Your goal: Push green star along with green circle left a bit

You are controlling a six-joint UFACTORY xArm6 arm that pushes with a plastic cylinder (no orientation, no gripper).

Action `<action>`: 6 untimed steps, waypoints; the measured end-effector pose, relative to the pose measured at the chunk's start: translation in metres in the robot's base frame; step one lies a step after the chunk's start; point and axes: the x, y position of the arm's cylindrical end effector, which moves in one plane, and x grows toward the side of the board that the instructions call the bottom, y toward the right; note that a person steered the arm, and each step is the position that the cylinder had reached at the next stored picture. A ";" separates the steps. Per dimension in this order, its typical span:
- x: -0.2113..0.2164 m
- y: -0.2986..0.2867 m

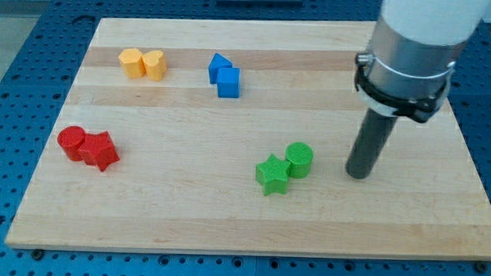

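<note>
The green star [272,174] lies on the wooden board toward the view's bottom, right of centre. The green circle [299,159] touches it on its upper right side. My tip [359,173] rests on the board to the right of the green circle, with a gap of about one block width between them. The rod rises from the tip to the arm's grey and white body at the view's top right.
Two yellow blocks [142,64] sit together at the top left. A blue triangle [218,65] and blue cube [228,82] sit at top centre. A red circle [72,141] and red star [100,151] sit at the left. The wooden board [226,211] ends near all sides of the view.
</note>
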 end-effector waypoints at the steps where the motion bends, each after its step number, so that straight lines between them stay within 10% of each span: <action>1: -0.006 -0.019; 4: -0.035 -0.056; 6: 0.019 -0.019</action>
